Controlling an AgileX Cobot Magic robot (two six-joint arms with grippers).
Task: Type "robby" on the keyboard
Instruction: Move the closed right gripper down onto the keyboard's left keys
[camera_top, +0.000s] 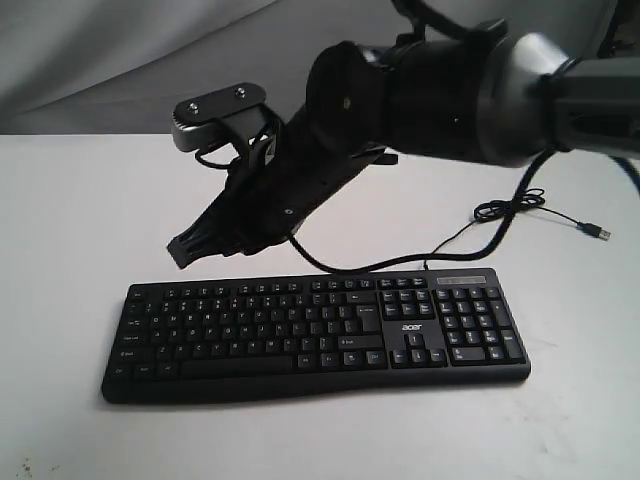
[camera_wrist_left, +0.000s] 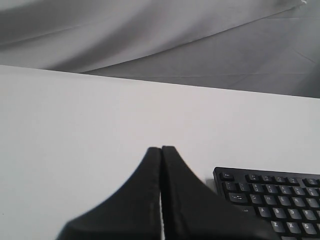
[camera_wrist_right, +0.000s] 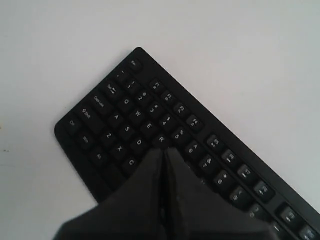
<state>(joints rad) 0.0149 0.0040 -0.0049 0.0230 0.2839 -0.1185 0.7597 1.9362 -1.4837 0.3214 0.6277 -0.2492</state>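
Observation:
The wide black keyboard (camera_top: 315, 335) with white legends and an "acer" logo lies flat near the front of the white table. My right arm reaches in from the right across the middle. Its gripper (camera_top: 185, 252) hangs in the air above the keyboard's far left part, fingers pressed together and holding nothing. In the right wrist view the gripper tip (camera_wrist_right: 164, 149) lines up just beside the R key (camera_wrist_right: 161, 139) of the keyboard (camera_wrist_right: 120, 107). My left gripper (camera_wrist_left: 161, 148) is shut and empty over bare table, with the keyboard's Esc corner (camera_wrist_left: 280, 200) off to one side. It does not show in the exterior view.
The keyboard's thin black cable (camera_top: 500, 215) loops over the table behind the number pad and ends in a loose USB plug (camera_top: 598, 232). A grey cloth backdrop (camera_top: 150, 60) hangs behind the table (camera_top: 80, 200). The right arm's bulky body hides part of the scene.

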